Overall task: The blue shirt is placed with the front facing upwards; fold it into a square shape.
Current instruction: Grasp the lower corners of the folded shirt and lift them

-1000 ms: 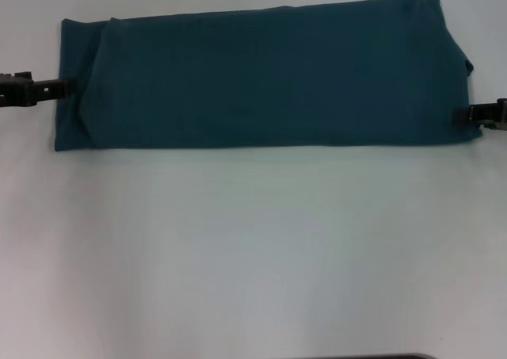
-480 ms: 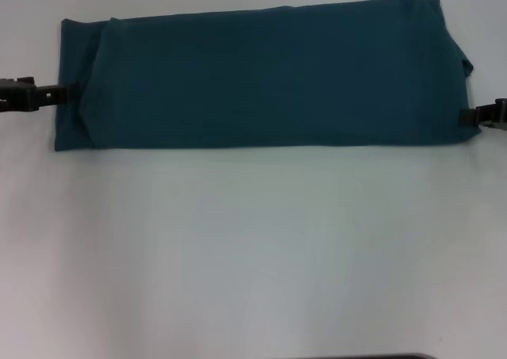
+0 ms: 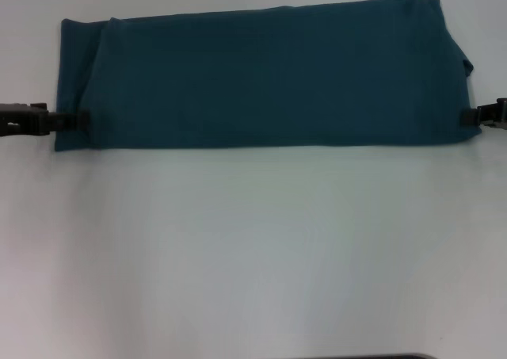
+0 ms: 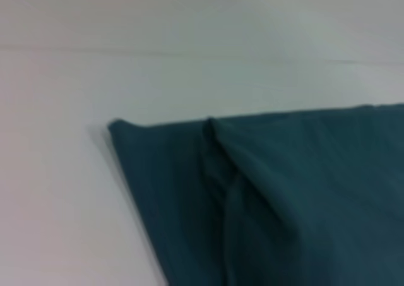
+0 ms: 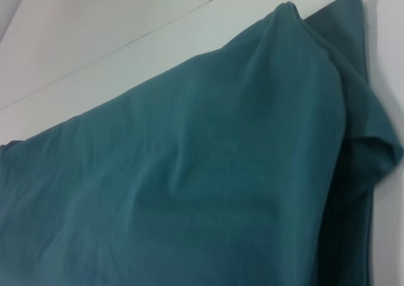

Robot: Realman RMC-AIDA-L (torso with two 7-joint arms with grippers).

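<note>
White table (image 3: 253, 248), seemingly bare beside blue shirt (image 3: 261, 78)

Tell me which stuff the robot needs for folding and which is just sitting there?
Needed for the job:
- blue shirt, folded into a long band
- left gripper, at the shirt's left end
- right gripper, at its right end

Just there:
- white table, which only holds the shirt
</note>
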